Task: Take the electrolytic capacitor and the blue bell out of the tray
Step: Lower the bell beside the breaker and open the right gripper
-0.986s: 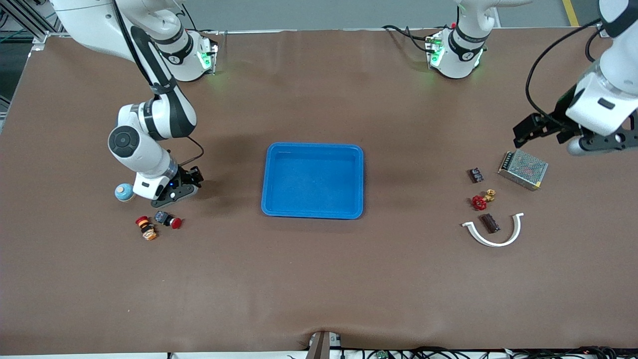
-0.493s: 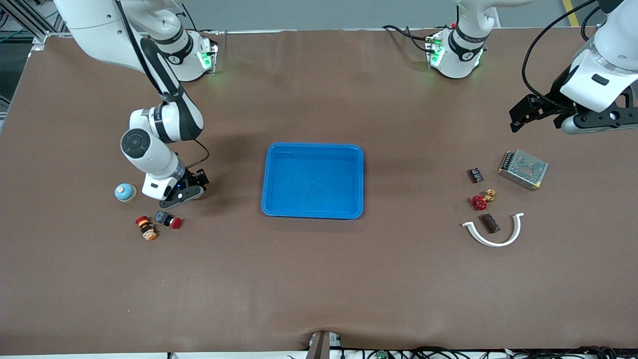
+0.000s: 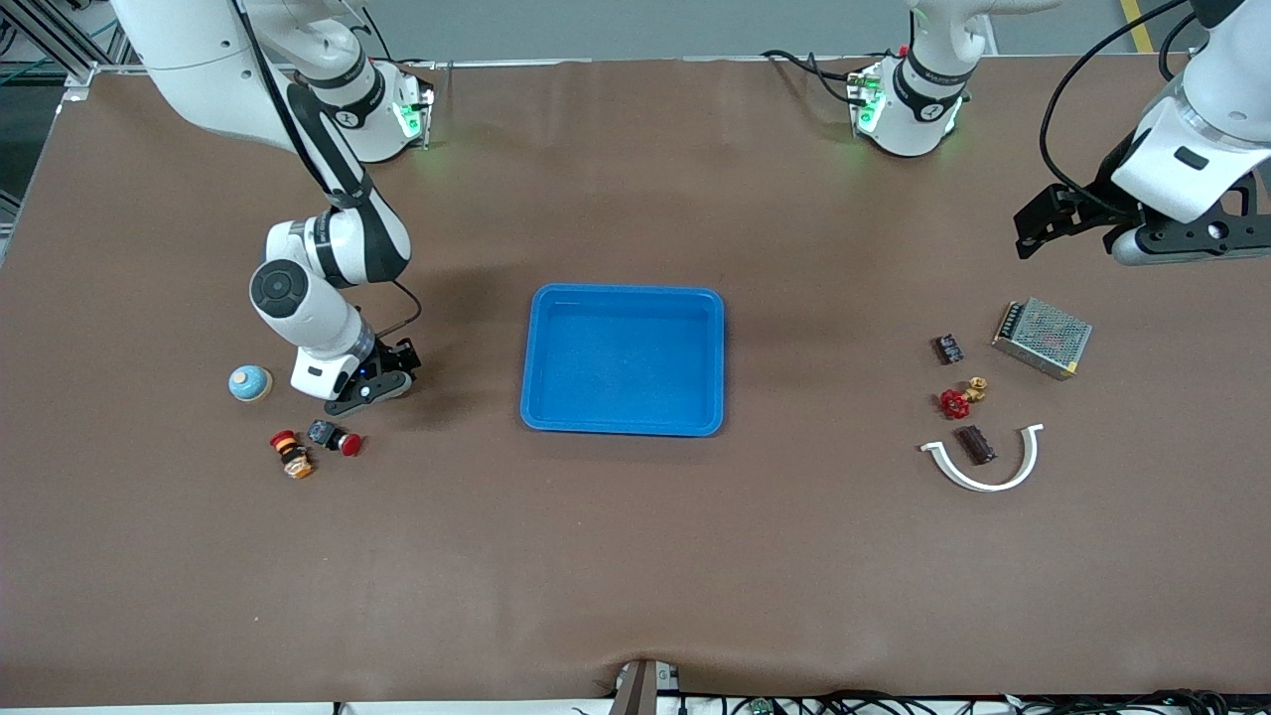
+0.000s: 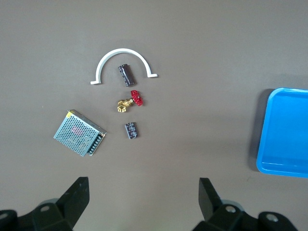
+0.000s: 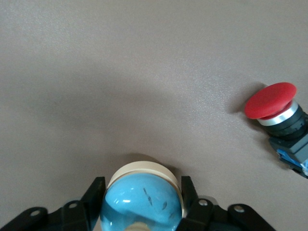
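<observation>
Tray (image 3: 544, 298) in the front view sits bare between the two arms, well apart from either end effector. The blue bell (image 3: 249, 382) stands on the tabletop (image 3: 635, 556) beside the right end effector (image 3: 357, 395), with a clear gap between them. The capacitor (image 3: 974, 444) lies inside a white arc (image 3: 993, 484), lower than the left end effector (image 3: 1182, 243), which hangs over the tabletop close to a metal mesh box (image 3: 1042, 338) while that arm waits.

Left wrist view: the left end effector (image 4: 143, 192) is spread wide and holds nothing; capacitor (image 4: 125, 75), arc (image 4: 122, 52) and a corner of the tray (image 4: 284, 130) lie well ahead of it.

Right wrist view: the right end effector (image 5: 143, 185) has its fingers (image 5: 97, 188) parted about a bell's width, the bell (image 5: 142, 202) showing between them and a red push button (image 5: 270, 100) off to one side.

Both parts look out of the tray, so I judge the removal as good as done. Next comes drawing the right end effector clear without nudging the bell.
</observation>
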`<state>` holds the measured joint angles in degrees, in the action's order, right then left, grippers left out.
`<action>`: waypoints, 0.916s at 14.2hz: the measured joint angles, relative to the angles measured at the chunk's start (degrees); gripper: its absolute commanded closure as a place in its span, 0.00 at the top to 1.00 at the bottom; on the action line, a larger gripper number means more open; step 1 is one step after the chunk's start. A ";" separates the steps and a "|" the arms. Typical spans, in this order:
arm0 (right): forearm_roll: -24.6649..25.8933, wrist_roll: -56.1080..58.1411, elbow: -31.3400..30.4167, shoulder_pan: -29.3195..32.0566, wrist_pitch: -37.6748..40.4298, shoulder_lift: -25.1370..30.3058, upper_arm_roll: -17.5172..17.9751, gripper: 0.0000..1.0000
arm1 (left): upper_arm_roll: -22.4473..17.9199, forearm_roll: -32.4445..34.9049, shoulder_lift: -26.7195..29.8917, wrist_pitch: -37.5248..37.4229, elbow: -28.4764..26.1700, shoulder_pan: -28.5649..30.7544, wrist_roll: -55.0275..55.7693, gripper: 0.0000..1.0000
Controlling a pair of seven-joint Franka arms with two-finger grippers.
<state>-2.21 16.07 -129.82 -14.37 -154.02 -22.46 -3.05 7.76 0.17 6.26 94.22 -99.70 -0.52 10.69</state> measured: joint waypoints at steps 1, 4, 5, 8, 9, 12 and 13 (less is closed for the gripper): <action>0.00 0.00 0.02 0.00 -0.03 0.00 0.00 1.00 | -0.01 0.00 0.00 -0.02 0.00 0.00 0.00 1.00; 0.00 0.00 0.22 0.00 -0.02 0.01 0.00 1.00 | -0.01 0.00 0.00 -0.03 0.00 0.00 -0.03 1.00; 0.00 0.00 0.33 0.00 0.01 0.05 -0.01 1.00 | -0.01 0.00 0.00 -0.03 0.00 0.00 -0.04 1.00; 0.00 -0.02 1.18 0.01 3.51 0.95 -0.03 1.00 | -0.01 0.00 0.00 -0.04 0.02 -0.04 -0.05 1.00; 0.00 -0.02 1.93 0.01 6.40 1.79 -0.03 1.00 | -0.01 0.00 0.00 -0.04 0.06 -0.06 -0.05 1.00; 0.00 -0.14 5.95 0.03 18.80 5.90 -0.08 1.00 | -0.01 0.00 0.00 -0.04 0.13 -0.06 -0.05 1.00; 0.00 -0.38 7.92 0.06 23.44 7.21 -0.15 1.00 | -0.01 0.00 0.00 -0.04 0.15 -0.06 -0.05 1.00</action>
<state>-2.21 15.69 -121.90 -14.31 -130.58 -15.25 -3.21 7.76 0.17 6.26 94.18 -99.55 -0.58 10.64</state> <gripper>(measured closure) 0.000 0.000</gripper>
